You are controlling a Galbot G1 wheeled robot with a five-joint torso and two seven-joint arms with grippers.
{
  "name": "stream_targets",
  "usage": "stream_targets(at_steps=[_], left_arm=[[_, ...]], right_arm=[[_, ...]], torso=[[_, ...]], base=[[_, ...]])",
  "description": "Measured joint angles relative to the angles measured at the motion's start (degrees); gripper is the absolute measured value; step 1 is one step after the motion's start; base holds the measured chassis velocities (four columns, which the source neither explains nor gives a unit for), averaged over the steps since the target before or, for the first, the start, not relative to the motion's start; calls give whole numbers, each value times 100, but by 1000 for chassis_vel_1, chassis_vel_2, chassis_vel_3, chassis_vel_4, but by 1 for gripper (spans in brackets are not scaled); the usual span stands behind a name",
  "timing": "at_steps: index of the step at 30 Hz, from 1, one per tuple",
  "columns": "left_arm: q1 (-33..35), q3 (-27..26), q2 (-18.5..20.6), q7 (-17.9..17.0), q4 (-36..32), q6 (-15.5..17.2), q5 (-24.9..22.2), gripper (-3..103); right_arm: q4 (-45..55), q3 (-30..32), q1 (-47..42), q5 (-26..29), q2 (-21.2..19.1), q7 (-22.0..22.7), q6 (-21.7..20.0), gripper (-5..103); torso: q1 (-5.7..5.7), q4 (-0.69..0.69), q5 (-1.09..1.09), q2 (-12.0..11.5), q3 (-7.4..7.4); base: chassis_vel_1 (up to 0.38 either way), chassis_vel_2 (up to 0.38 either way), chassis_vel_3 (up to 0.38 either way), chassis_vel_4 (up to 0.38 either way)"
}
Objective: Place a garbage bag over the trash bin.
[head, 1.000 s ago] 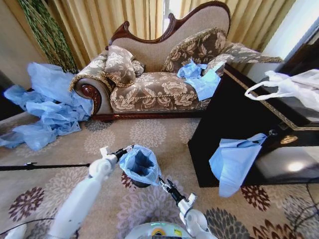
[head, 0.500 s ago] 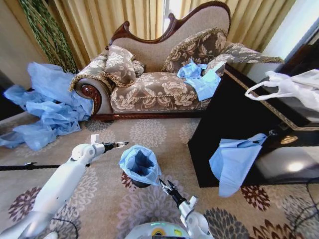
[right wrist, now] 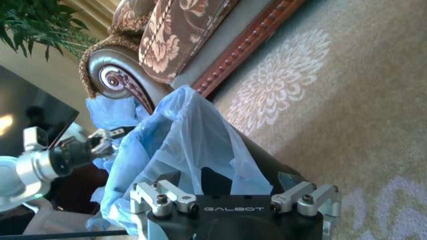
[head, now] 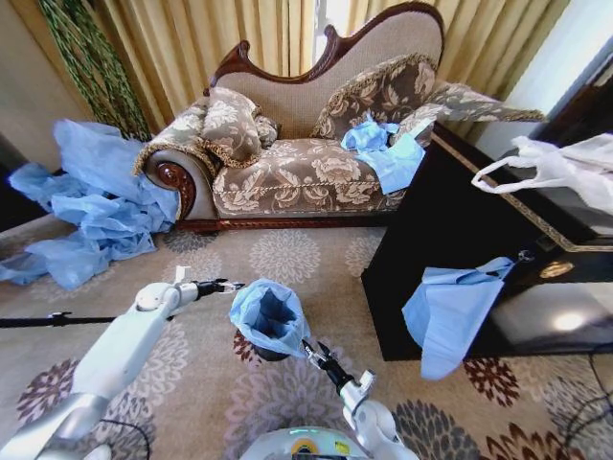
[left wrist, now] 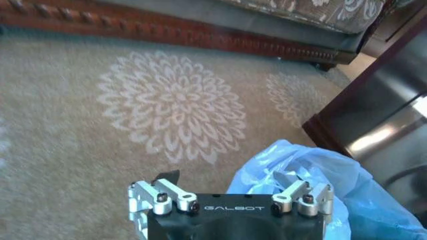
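The trash bin (head: 272, 356) stands on the patterned carpet in front of me, small and black. The light-blue garbage bag (head: 266, 314) is draped over its rim, with its mouth gaping upward. My left gripper (head: 233, 285) hovers open just to the left of the bag's rim and holds nothing. In the left wrist view, its fingers (left wrist: 227, 176) are spread with the bag (left wrist: 320, 180) beside one of them. My right gripper (head: 312, 352) is open at the bin's near right side. In the right wrist view, its spread fingers (right wrist: 227, 179) face the bag (right wrist: 180, 135) and the black bin wall (right wrist: 267, 160).
A carved sofa (head: 306, 144) stands behind, with blue plastic (head: 383, 149) on its seat. A big heap of blue sheeting (head: 86, 201) lies at the left. At the right, a dark cabinet (head: 450, 220) carries a white bag (head: 565, 168) and hanging blue plastic (head: 450, 311). A black rod (head: 57, 321) lies on the floor.
My left gripper has let go of the bag's rim and drawn a little to the left, with the arm swung outward. The bag stays on the bin. The right gripper has barely moved.
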Motion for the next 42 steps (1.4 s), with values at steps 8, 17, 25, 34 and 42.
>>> stream_targets(at_steps=[8,17,25,34,42], left_arm=[[51,59,-273,-47,279,-115,186,73],[179,49,-465,-90,353,-134,277,40],[272,34,-702,-183,436,-144,337,8],[397,20,-927,-395,534,-19,354,0],[464,-14,-1194,-542,857,48,552,0]], right_arm=[[-65,-36,98,68,-25,-12,1,72],[-108,-158,198,77,30,-35,5,34],[-181,-168,212,-28,64,-78,44,7],[-215,-161,239,-123,68,-80,105,0],[-235,-163,248,-182,92,-86,145,0]], torso=[[0,2,0,0,0],[0,2,0,0,0],[0,1,0,0,0],[0,2,2,0,-1],[-1,0,-1,1,-1]], base=[[0,0,0,0],[0,0,0,0],[0,0,0,0],[0,0,0,0],[0,0,0,0]])
